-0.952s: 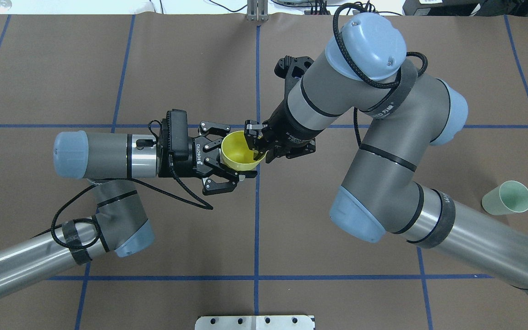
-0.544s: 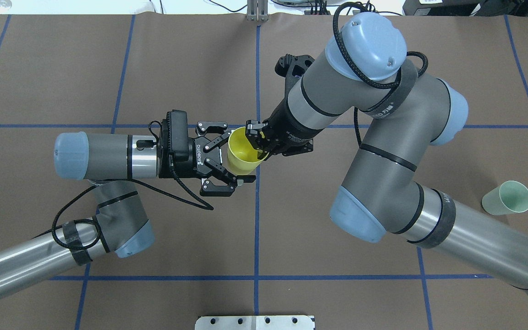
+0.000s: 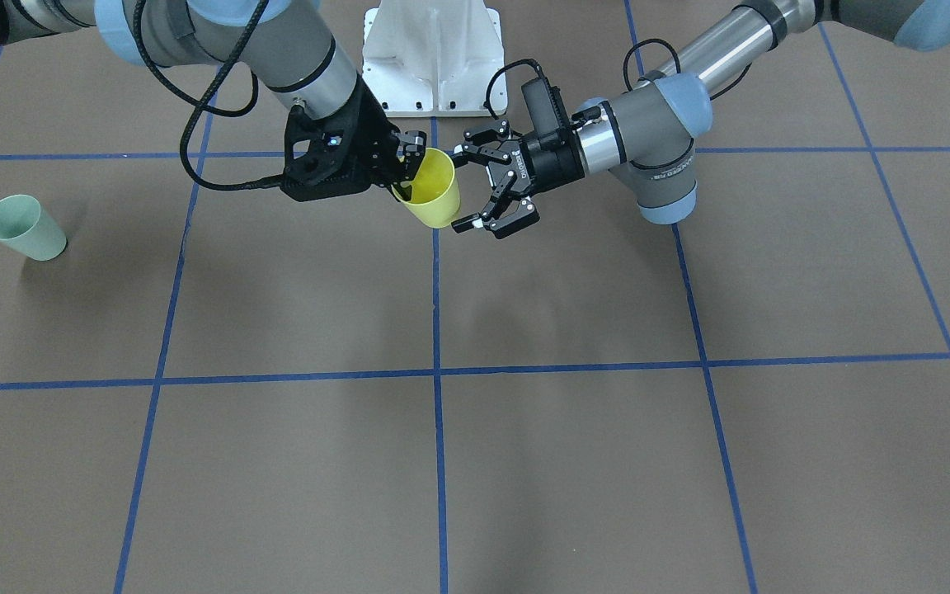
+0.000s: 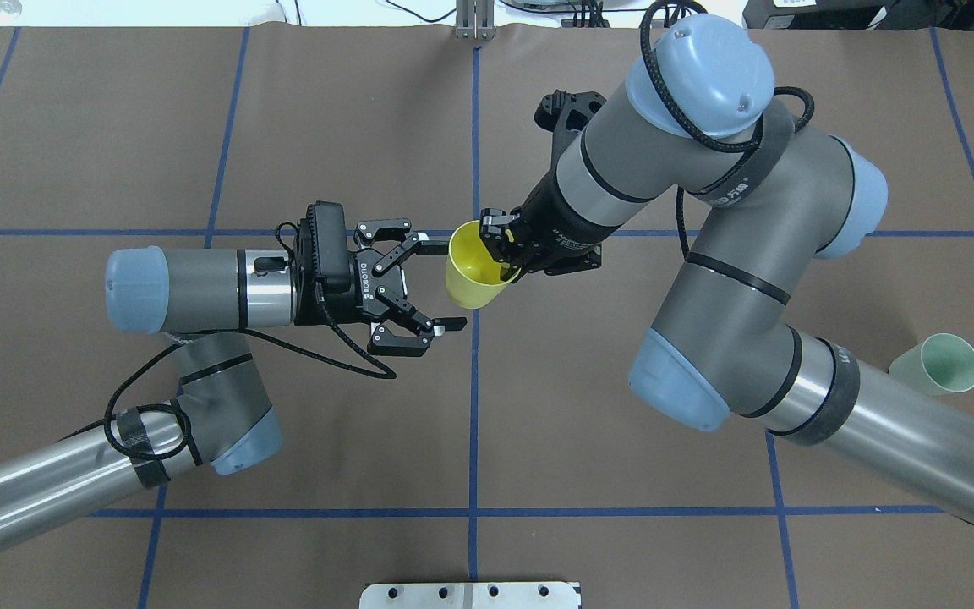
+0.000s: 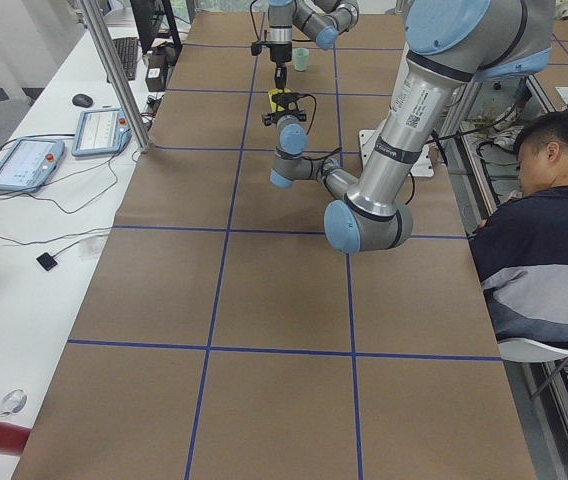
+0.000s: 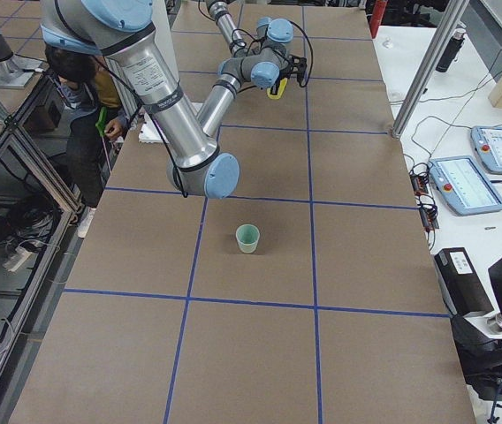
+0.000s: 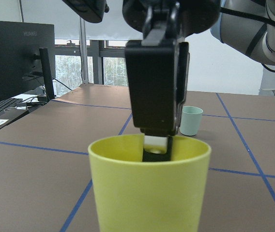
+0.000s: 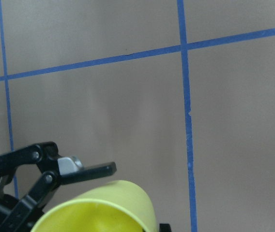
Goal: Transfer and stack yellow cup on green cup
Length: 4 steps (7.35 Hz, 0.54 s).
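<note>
The right tool point(image 4: 501, 252) grasps the yellow cup point(image 4: 472, 275) by its rim, one finger inside the mouth and one outside. It holds the cup tilted above the desk point(image 4: 538, 406), near the centre line. The left tool point(image 4: 449, 284) is released, its fingers spread wide just beside the cup's wall. The green cup point(image 4: 937, 365) stands upright, mouth up, on the robot's right side of the desk, well apart from both tools.

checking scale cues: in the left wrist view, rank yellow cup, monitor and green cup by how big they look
1. yellow cup, looms because it is nearest
2. monitor
3. green cup, far away, so true size is unsure
</note>
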Each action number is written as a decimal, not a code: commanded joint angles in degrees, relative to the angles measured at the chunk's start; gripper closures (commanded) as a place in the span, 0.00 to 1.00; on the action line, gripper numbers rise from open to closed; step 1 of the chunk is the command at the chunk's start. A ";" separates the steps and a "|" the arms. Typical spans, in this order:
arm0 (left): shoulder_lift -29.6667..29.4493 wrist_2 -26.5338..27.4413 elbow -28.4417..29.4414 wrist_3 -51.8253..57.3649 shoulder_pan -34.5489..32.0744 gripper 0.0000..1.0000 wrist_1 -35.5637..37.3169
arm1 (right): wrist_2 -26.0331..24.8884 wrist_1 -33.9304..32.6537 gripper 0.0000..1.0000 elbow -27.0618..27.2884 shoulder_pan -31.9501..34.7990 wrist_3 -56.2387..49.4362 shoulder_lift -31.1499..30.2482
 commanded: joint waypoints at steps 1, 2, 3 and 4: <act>-0.04 0.45 0.58 0.01 0.00 0.00 -0.01 | 0.45 -0.27 1.00 -0.50 4.26 -0.42 -1.47; 0.05 0.45 0.50 -0.08 0.00 0.00 -0.01 | 0.62 -0.28 1.00 -0.51 7.25 -1.11 -2.95; 0.05 0.62 0.58 -0.08 -0.09 0.00 0.08 | 0.71 -0.97 1.00 -0.77 9.97 -6.17 -5.06; 0.05 2.11 0.50 -0.16 -0.09 0.00 0.08 | 0.62 -6.37 1.00 -0.86 13.13 -15.53 -5.34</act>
